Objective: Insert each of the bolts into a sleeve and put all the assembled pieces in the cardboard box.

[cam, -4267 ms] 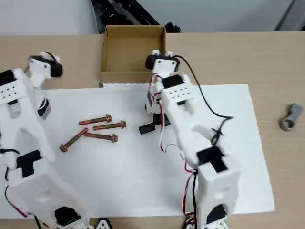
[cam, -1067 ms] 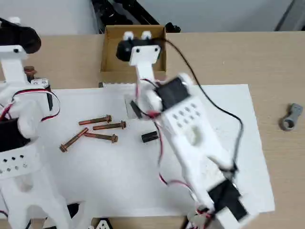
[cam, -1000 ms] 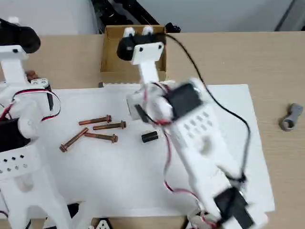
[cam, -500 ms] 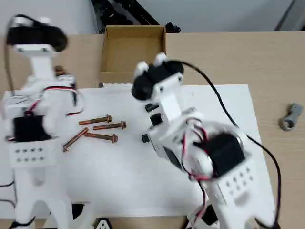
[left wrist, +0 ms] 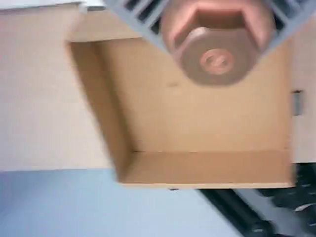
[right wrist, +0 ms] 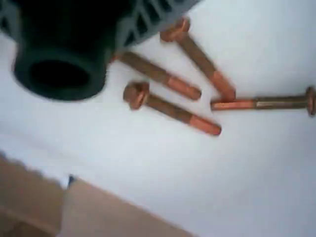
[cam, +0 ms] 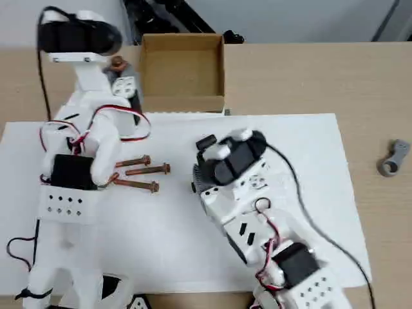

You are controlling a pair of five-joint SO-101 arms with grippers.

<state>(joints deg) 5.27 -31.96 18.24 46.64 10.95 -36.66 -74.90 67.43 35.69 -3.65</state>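
Left claw (cam: 122,78): closed on a copper bolt, its ribbed grey jaws pressing on either side of the bolt's head.
Held bolt (left wrist: 217,49): gripped in the left claw, raised off the table; the left wrist view looks along it, so only the hexagonal head and a round face show.
Cardboard box (cam: 182,96): just beside the left claw, on the side toward the right arm. The claw sits just outside its left wall. The box is open on top, with a bare brown floor.
Right claw (cam: 205,175): closed on the sleeve, low over the white sheet.
Sleeve (right wrist: 59,69): a black tube held in the right claw, its open bore facing the wrist camera.
Loose bolts (right wrist: 170,111): four copper bolts lying flat on the sheet, near the right claw on the side toward the left arm. Three lie close together, two of them nearly parallel, and the fourth lies a little apart from them. In the high view the left arm covers part of one.
White sheet (cam: 309,148): spread over the table under the right claw and the loose bolts.
Grey part (cam: 393,158): on the bare table (cam: 309,77), well apart from the right claw, past the sheet's edge farthest from the left arm.
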